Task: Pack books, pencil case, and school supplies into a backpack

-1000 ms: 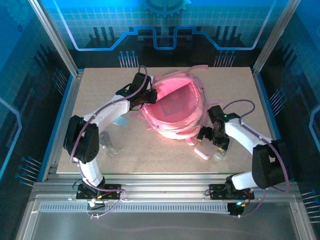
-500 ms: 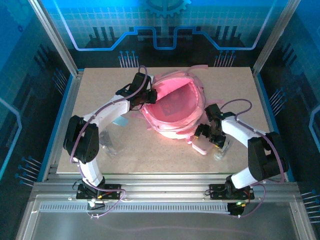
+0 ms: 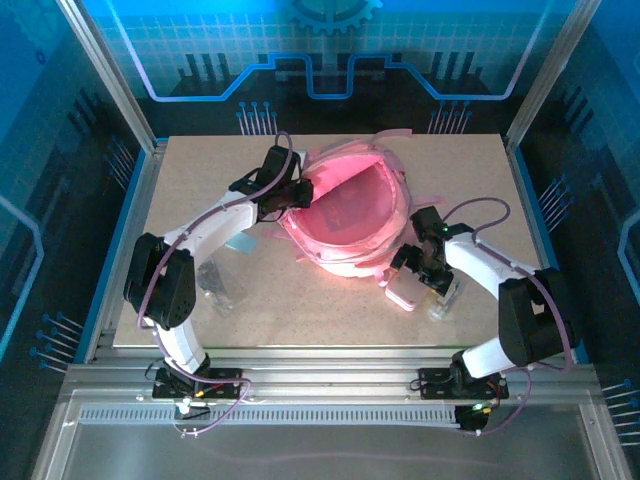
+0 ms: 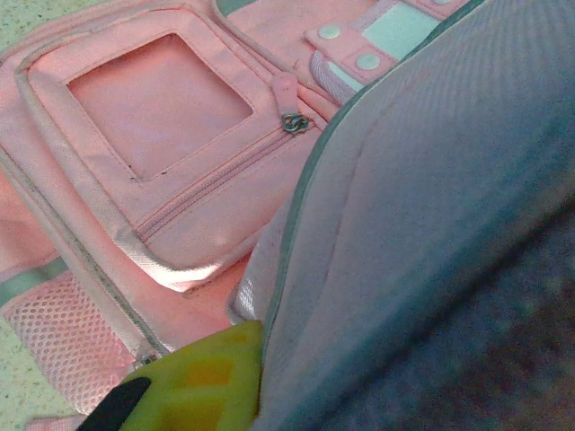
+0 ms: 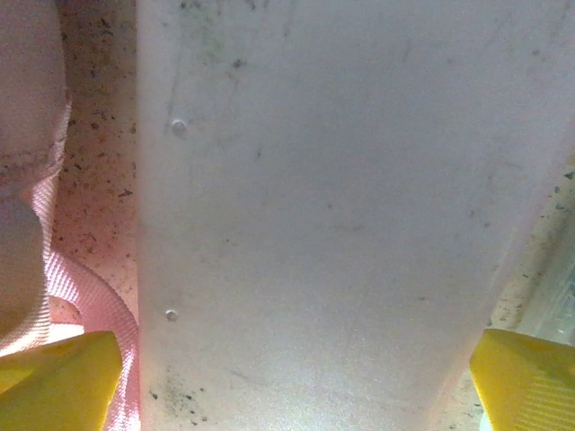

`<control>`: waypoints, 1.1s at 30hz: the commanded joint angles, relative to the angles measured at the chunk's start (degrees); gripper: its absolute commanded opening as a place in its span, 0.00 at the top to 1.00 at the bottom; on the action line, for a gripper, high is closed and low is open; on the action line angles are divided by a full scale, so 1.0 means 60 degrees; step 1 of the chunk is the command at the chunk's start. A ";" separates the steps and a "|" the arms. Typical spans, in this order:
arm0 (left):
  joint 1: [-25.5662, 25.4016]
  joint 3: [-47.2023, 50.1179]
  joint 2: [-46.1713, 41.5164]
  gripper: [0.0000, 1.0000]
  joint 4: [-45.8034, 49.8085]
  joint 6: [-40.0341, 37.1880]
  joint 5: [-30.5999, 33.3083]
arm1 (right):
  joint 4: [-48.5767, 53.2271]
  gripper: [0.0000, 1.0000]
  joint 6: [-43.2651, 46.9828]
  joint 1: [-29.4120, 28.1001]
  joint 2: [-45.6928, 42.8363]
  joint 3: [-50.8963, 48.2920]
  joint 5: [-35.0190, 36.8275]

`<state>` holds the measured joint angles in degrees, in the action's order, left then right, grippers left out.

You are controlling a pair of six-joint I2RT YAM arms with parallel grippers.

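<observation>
The big pink backpack (image 3: 350,215) lies open in the middle of the table. At its left rim my left gripper (image 3: 296,192) is shut on the backpack's grey-lined flap (image 4: 395,206), which covers all but one yellow finger (image 4: 198,382). The pale-pink pencil case (image 3: 403,294) lies flat by the backpack's front right corner. My right gripper (image 3: 418,275) hangs open just above it, its yellow fingertips (image 5: 54,382) standing off both long edges of the case (image 5: 323,215). A small light-blue square piece (image 3: 238,243) lies under the left arm. The books are hidden.
A clear-whitish item (image 3: 214,288) lies near the left arm's base, and another clear piece (image 3: 443,306) sits just right of the pencil case. A pink strap (image 5: 76,287) runs along the case's left side. Metal frame rails border the table.
My right gripper has moved slightly away from me, settling over the pencil case, which has shifted a little. The left gripper keeps holding the backpack flap in place.
</observation>
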<state>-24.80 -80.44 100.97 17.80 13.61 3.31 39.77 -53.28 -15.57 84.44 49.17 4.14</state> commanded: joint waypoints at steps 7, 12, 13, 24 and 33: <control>0.0002 -0.0088 -0.0693 1.00 -0.0473 0.0453 -0.0829 | -0.0871 0.00 -0.0750 0.0149 0.0743 0.0096 0.0091; 0.0009 -0.0084 -0.0722 1.00 -0.0489 0.0450 -0.0795 | -0.0941 0.00 -0.0737 0.0160 0.0868 -0.0135 0.0234; 0.0002 -0.0084 -0.0732 1.00 -0.0491 0.0435 -0.0773 | -0.0997 0.01 -0.0734 0.0151 0.0779 -0.0188 0.0205; 0.0220 -0.0475 -0.0648 1.00 -0.0558 0.0439 -0.0623 | 0.0739 0.16 0.0954 0.0288 -0.1069 0.1239 0.0224; 0.0214 -0.1007 -0.0394 1.00 -0.0341 0.0483 -0.0919 | 0.1386 0.15 0.2120 0.0190 -0.1330 0.3113 -0.0824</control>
<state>-23.83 -82.54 100.75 19.97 13.63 2.59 46.65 -43.79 -14.20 76.62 65.78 2.61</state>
